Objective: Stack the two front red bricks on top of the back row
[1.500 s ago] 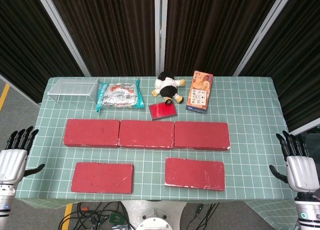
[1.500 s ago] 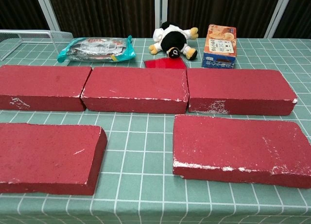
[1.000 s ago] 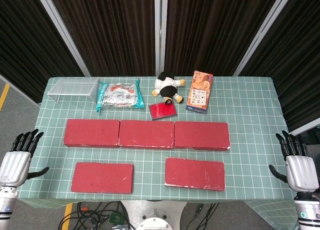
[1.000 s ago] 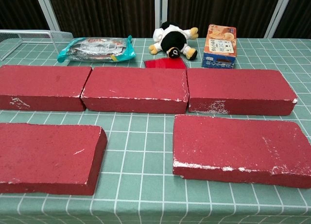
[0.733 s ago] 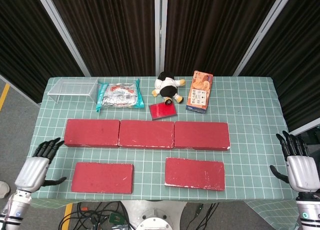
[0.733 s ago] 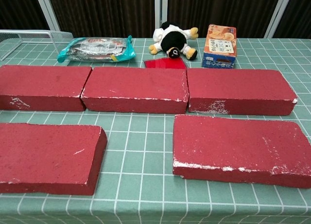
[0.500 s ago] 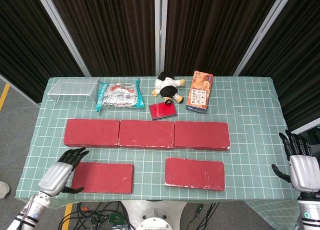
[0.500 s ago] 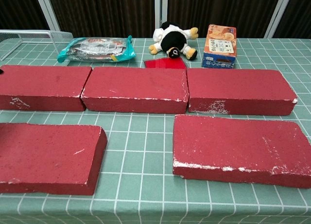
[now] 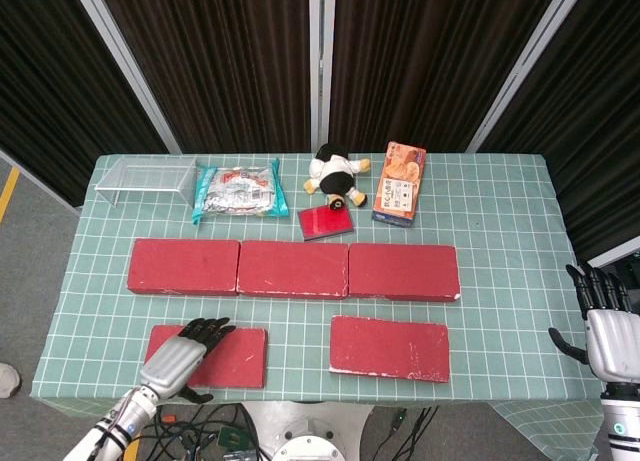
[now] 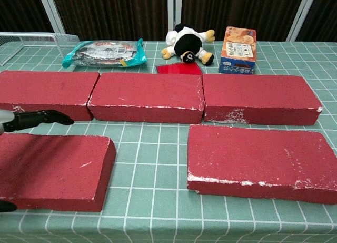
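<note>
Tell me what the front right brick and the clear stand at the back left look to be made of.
Front right brick: looks like fired clay or painted foam, matte and grainy red, with white chipped patches along its edges; the pictures leave it open which. Clear stand: in the head view it looks like clear acrylic, but the chest view shows fine wire mesh, so likely metal mesh.

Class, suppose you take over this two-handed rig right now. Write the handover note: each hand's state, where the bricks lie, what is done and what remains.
Left hand: open, holding nothing, above the front left brick; contact cannot be told.
Right hand: open, off the table's right edge, holding nothing.
Back row: three red bricks end to end, nothing on top.
Front right brick: flat on the table, untouched.
Done: no brick stacked yet.
Left: lift both front bricks onto the back row, probably the left one first.
</note>
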Tool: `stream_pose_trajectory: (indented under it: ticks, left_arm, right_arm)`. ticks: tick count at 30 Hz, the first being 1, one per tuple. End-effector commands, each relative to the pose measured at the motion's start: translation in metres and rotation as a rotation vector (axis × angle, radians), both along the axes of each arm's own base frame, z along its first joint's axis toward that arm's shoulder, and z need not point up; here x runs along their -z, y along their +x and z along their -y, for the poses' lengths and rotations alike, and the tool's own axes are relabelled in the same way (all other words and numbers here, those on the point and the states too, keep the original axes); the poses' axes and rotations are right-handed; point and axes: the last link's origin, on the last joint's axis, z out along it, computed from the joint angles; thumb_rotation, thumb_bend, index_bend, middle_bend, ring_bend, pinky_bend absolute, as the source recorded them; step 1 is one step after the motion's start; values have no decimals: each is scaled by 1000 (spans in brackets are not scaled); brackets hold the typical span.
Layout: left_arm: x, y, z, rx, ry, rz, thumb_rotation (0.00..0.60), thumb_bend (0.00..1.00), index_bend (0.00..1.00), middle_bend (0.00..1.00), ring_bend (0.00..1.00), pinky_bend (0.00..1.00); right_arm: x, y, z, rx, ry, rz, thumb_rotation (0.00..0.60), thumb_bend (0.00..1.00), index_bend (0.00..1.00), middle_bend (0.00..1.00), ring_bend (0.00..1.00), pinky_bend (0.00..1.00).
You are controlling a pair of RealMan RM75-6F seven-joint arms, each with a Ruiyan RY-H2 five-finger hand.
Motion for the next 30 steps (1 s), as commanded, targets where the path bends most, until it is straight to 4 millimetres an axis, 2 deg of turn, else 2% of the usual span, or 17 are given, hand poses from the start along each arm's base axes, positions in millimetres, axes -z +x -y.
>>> stream_pose_trajectory:
  ticks: [1, 7, 22, 30]
  left_arm:
    - [14, 17, -1, -3, -12, 4, 600, 0, 34, 0, 0, 0]
    - [28, 21, -5, -7, 1, -38, 600, 0, 30, 0, 0, 0]
    - [33, 13, -10, -37, 26, -138, 600, 0, 29, 13, 0, 0]
    - [31, 11, -12, -43, 21, -139, 600, 0, 29, 114, 0, 0]
  right_arm:
    - [-1, -3, 1, 3, -2, 4, 600, 146, 0, 0, 0, 0]
    - [1, -10, 2, 17, 4, 17, 600, 149, 0, 0, 0, 0]
    - [2, -17, 3, 27, 2, 26, 600, 157, 0, 0, 0, 0]
    - [2, -18, 4, 33, -5, 29, 600, 160, 0, 0, 0, 0]
